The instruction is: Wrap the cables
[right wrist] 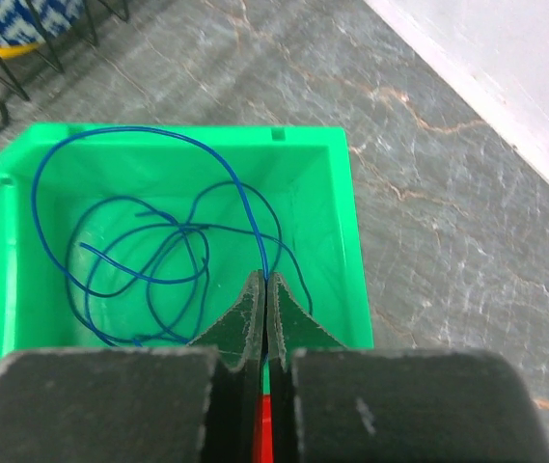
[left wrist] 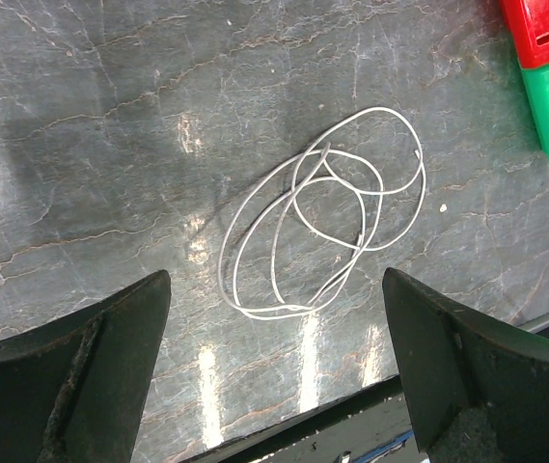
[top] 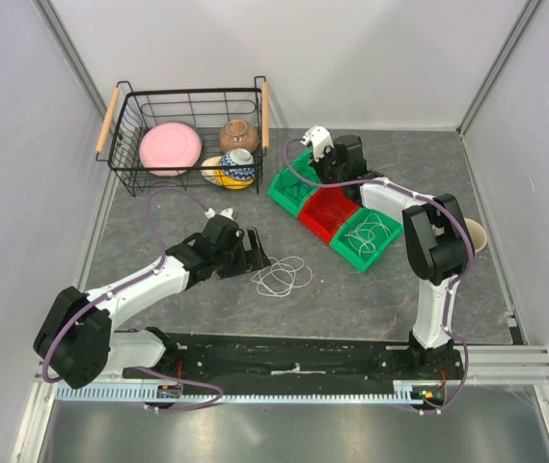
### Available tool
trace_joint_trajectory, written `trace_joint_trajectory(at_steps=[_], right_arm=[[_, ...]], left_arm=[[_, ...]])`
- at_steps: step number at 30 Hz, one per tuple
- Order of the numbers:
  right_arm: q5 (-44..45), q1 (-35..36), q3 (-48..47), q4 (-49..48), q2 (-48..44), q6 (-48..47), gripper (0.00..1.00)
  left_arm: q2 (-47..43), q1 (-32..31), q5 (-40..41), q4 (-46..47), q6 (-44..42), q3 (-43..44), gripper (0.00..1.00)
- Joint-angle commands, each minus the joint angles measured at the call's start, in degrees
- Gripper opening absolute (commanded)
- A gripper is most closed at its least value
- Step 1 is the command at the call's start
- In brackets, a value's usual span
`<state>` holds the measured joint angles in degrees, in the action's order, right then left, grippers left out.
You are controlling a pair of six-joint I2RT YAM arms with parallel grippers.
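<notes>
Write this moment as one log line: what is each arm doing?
left gripper: open, above white cable on table | right gripper: shut on blue cable over green bin

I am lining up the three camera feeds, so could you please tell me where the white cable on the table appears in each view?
Top external: the white cable lies in loose loops on the table, centre, just right of the left gripper.
Left wrist: it lies mid-frame, beyond the open fingers.
Right wrist: not in view.
Shared landmark: the red bin, at the left wrist view's top right corner and a sliver between the right wrist's fingers.
</notes>
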<state>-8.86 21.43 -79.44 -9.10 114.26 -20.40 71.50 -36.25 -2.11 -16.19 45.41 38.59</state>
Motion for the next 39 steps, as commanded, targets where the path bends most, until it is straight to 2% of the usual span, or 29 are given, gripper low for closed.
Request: trace_joint_trajectory(at_steps=[1, 11, 23, 31, 39], right_arm=[[3.94, 0.01, 0.51, 0.75, -2.55, -2.70, 0.00], [3.85, 0.37, -5.90, 4.09, 2.90, -3.50, 0.00], [10.88, 3.35, -10.30, 8.57, 7.21, -10.09, 0.00], [13.34, 4.41, -14.07, 11.12, 10.81, -10.36, 0.00], [14.14, 4.41, -15.92, 12.09, 12.66, -9.48, 0.08]], left_arm=[[-0.75, -0.05, -0.44, 0.80, 1.17, 0.87, 0.98], [-0.31, -0.05, -0.70, 0.80, 1.26, 1.23, 0.97], [-1.81, -0.05, -0.18, 0.72, 1.44, 0.35, 0.97], [-2.16, -0.05, 0.18, 0.72, 1.44, -0.18, 0.97], [-3.04, -0.05, 0.53, 0.80, 1.35, -0.53, 0.97]])
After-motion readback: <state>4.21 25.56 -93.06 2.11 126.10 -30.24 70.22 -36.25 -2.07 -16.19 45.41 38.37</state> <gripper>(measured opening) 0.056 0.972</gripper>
